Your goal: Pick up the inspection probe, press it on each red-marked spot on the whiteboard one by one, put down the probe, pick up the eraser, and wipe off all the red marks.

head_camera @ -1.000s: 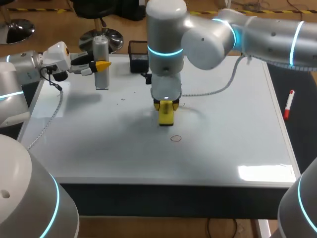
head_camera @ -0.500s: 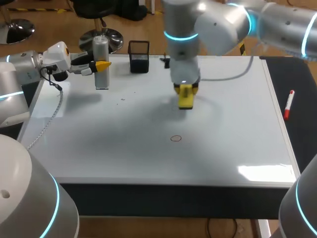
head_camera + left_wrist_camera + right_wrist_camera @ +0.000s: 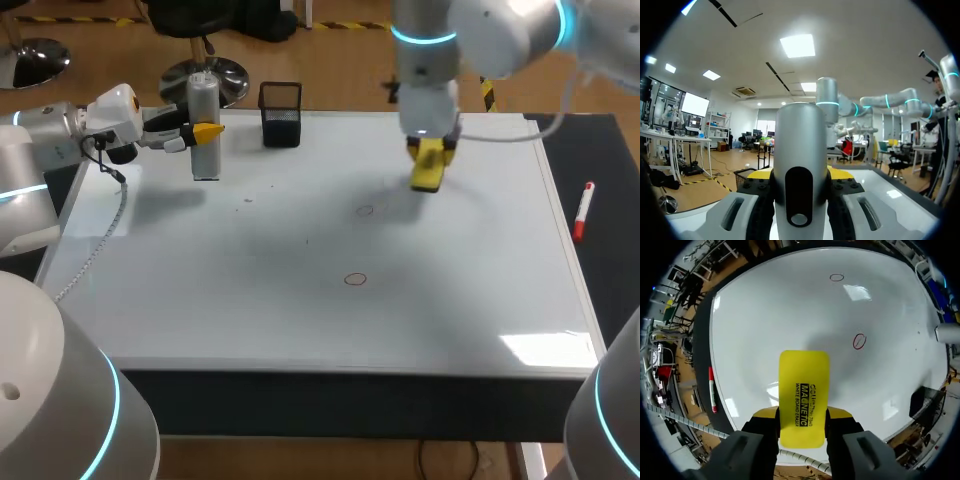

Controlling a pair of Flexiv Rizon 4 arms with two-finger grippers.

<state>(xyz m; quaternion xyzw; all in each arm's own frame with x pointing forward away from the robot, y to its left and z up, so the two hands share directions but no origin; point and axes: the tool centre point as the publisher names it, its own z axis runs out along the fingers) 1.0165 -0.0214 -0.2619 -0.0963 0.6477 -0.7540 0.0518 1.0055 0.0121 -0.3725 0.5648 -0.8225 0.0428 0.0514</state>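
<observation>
The silver inspection probe (image 3: 204,120) stands upright over the whiteboard's (image 3: 250,300) back left corner, and my left gripper (image 3: 205,131) is shut on it from the side. In the left wrist view the probe (image 3: 801,165) fills the space between the fingers of the left gripper (image 3: 801,176). My right gripper (image 3: 429,150) hangs above the back right of the board, shut on the yellow eraser (image 3: 428,170). The eraser (image 3: 804,395) sticks out ahead of the right gripper (image 3: 803,414). Two red circles show: one (image 3: 365,210) (image 3: 859,341) mid-board, one (image 3: 355,279) (image 3: 837,277) nearer the front.
A black mesh pen holder (image 3: 281,113) stands at the board's back edge, between the two grippers. A red marker (image 3: 583,210) lies on the dark strip to the right of the board. The left arm's cable (image 3: 105,230) trails along the board's left edge.
My right arm has carried the eraser from the middle of the board to the back right, uncovering the mid-board red circle. The left arm and probe have not moved.
</observation>
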